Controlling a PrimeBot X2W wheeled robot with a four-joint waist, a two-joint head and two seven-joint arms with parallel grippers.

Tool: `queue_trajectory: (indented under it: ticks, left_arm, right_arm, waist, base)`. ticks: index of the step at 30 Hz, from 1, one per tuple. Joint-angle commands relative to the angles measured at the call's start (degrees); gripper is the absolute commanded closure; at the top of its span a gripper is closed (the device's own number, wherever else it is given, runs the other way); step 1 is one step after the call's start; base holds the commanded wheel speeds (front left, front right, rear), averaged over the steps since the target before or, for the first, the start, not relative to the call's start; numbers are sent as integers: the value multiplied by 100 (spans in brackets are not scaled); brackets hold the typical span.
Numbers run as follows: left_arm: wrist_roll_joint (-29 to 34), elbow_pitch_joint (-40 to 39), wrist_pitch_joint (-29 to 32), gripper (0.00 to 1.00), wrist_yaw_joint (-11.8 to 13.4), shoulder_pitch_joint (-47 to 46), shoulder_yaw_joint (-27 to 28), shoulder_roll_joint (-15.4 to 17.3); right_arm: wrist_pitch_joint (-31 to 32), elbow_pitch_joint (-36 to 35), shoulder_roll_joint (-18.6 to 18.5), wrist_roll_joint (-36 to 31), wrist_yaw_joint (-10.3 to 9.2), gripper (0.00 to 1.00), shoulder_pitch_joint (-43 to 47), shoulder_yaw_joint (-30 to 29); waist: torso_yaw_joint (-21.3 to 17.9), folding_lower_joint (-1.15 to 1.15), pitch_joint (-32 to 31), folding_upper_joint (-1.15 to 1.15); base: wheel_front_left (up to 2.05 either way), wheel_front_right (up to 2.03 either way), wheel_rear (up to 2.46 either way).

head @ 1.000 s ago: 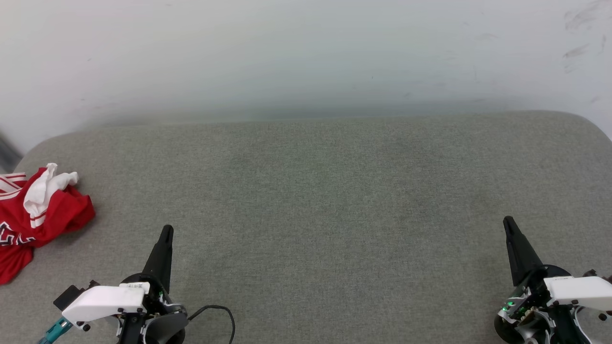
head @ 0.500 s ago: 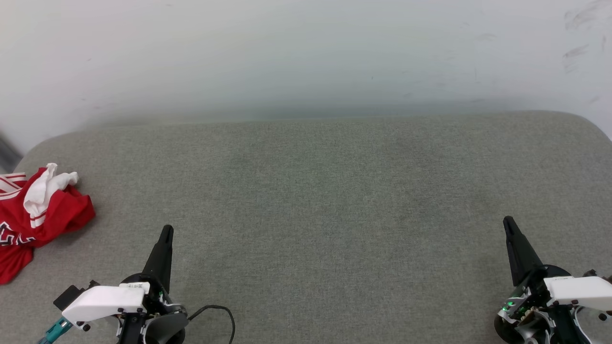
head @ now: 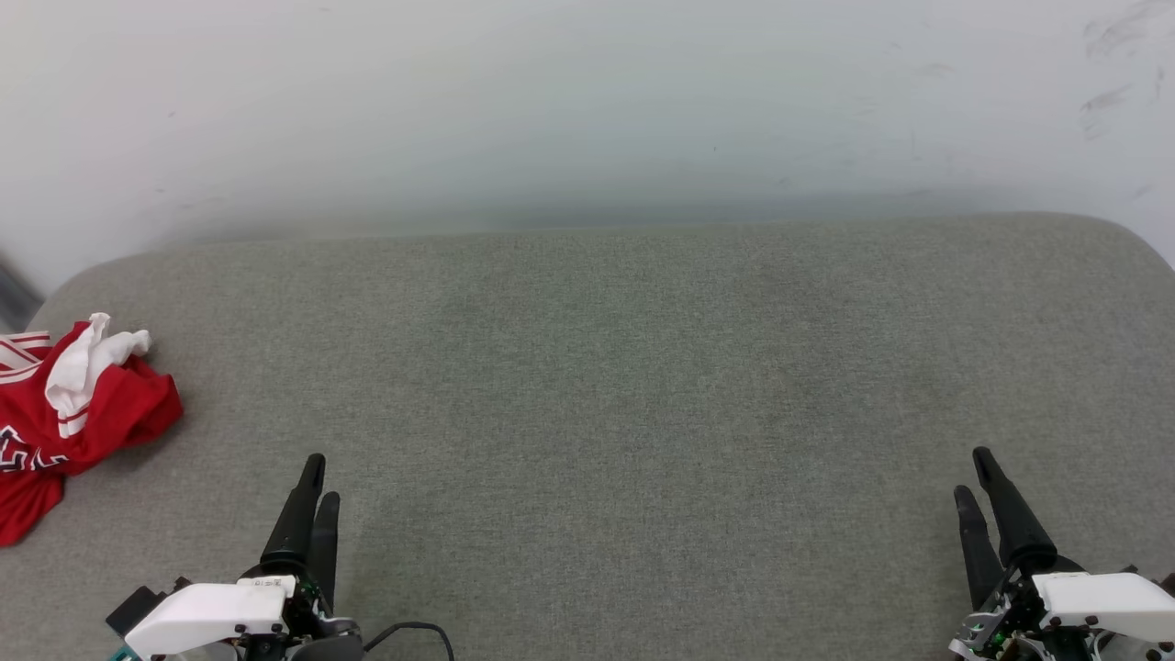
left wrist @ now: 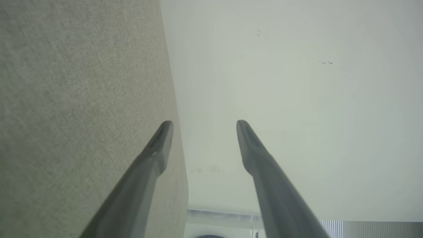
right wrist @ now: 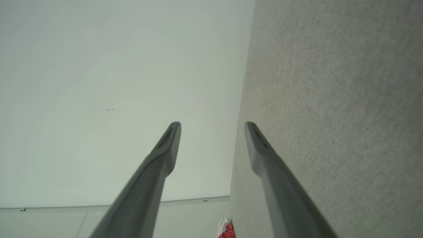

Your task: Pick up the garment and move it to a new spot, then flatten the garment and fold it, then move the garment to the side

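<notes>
Head view: garment (head: pixel 73 413) lies crumpled at the bench's (head: pixel 643 367) left edge, with broad bare fabric to its right. Left hand (head: pixel 322 477) and right hand (head: pixel 970 471) sit near, fingers spread, holding nothing.

Surroundings: grey fabric pad (head: pixel 643 386) against a white wall (head: pixel 587 101).
I note rounded far corners on the pad; dark scuff marks (head: pixel 1111 37) on the wall's upper right.

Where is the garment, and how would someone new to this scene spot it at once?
On the wide grey fabric surface before the pale wall, look to its far left end. The garment lies there crumpled, left of the left gripper. It is bright red with white cloth and striped trim; the gripper is dark.
</notes>
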Motion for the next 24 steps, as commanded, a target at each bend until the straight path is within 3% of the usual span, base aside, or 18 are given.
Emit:
queue_trajectory:
  ticks: [1,15,24]
  left_arm:
    - [187,-174,-89,0,0,-57,58,14]
    - [1690,-783,-430,0,388,-25,10,18]
    - [3023,-1049,-639,0,758,95,-260,20]
  right_arm:
    - [-84,-171,0,-154,1,0,-63,-8]
    - [-427,-764,1,-1757,1,0,9,-77]
    - [-635,-1135,2,-3058,1,0,123,133]
  waist:
    - [0,0,3,0]
    - [0,0,31,0]
    - [3,0,45,0]
  base:
    - [0,0,0]
    - [0,0,0]
    - [0,0,0]
